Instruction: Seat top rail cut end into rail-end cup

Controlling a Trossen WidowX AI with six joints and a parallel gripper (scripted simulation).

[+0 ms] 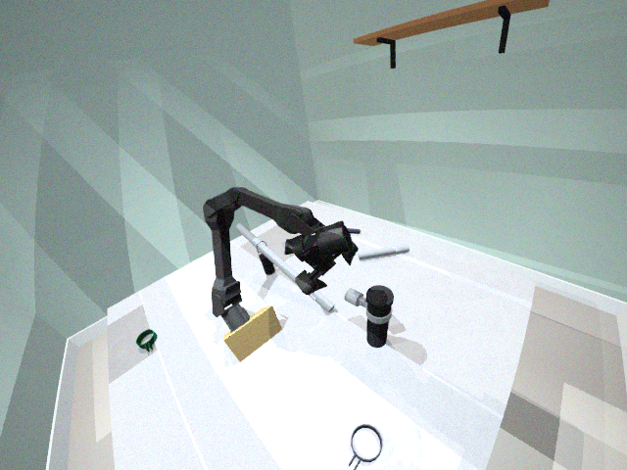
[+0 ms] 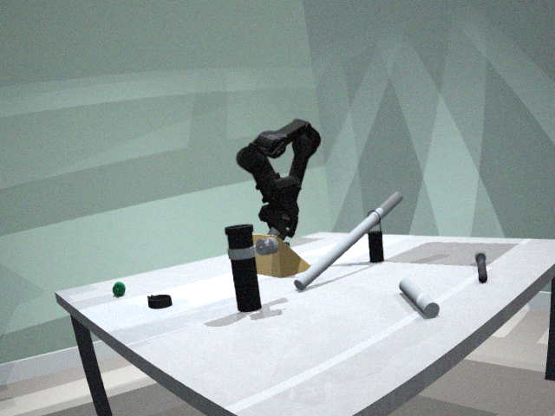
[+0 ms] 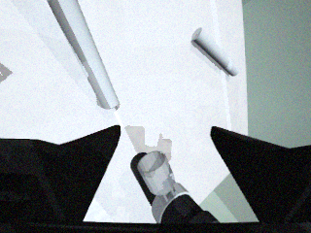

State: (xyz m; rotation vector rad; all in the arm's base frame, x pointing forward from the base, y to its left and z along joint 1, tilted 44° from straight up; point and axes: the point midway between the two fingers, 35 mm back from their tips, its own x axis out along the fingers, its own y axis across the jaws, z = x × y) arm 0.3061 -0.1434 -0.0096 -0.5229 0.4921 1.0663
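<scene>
My fingers [image 1: 312,286] [image 2: 281,232] are spread wide with nothing between them, above a pale, smooth tabletop [image 1: 323,395] [image 2: 313,358] [image 3: 160,58] banded with faint light and shadow. Dark legs carry it over a patchwork floor of beige and brown; the sage-green walls [image 1: 176,101] [image 2: 156,112] [image 3: 277,68] are crossed by angular paler stripes, and a wooden shelf [image 1: 445,23] sits on black brackets. The rail [image 1: 278,265] [image 2: 345,246] [image 3: 86,53], a long, matt grey tube, slants through the thin wire loop [image 2: 379,217] on the small black post [image 1: 265,263] [image 2: 375,246], its cut end low by the table, apart from the cup. That cup [image 1: 353,296] [image 2: 267,245] [image 3: 156,175], grey and round-mouthed, hangs from the pale band [image 1: 378,318] [image 2: 241,253] [image 3: 162,206] high on the big black cylindrical post [image 1: 377,328] [image 2: 245,282] [image 3: 182,211]. Near my base stands a yellow, wedge-sided block [image 1: 253,334] [image 2: 280,262].
</scene>
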